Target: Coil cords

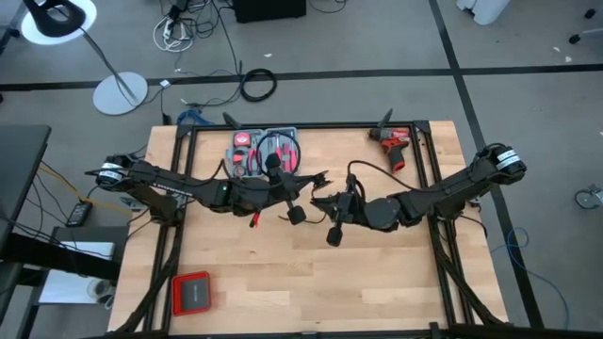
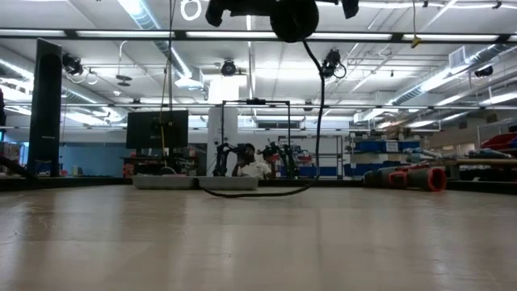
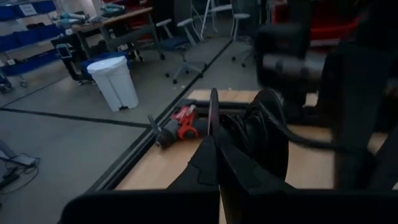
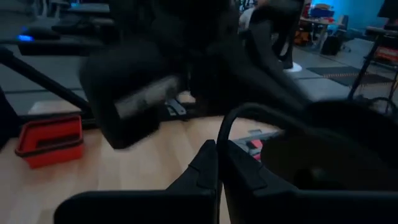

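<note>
I am holding both arms above table centre. My left gripper (image 1: 320,178) is pinched tight on the cords (image 1: 369,169); my right gripper (image 1: 318,199), just at its 6 o'clock, is closed too. The cable is looping away from the drill (image 1: 392,144) at 2 o'clock.

Both arms meet mid-table over the black cable (image 1: 363,169), beside the red drill (image 1: 393,143).

high view: taken from above, straight down; table (image 1: 311,273) and both arms are covered.
low view: set at tabletop height, level toward the room; cord (image 2: 317,97) is seen hanging.
left wrist view: aimed past the left gripper (image 3: 216,163); drill (image 3: 177,126) is seen beyond it.
right wrist view: aimed past the right gripper (image 4: 217,167); red case (image 4: 50,142) is seen beyond it.
shared: drill (image 1: 393,144), red case (image 1: 192,293) with the high view.
</note>
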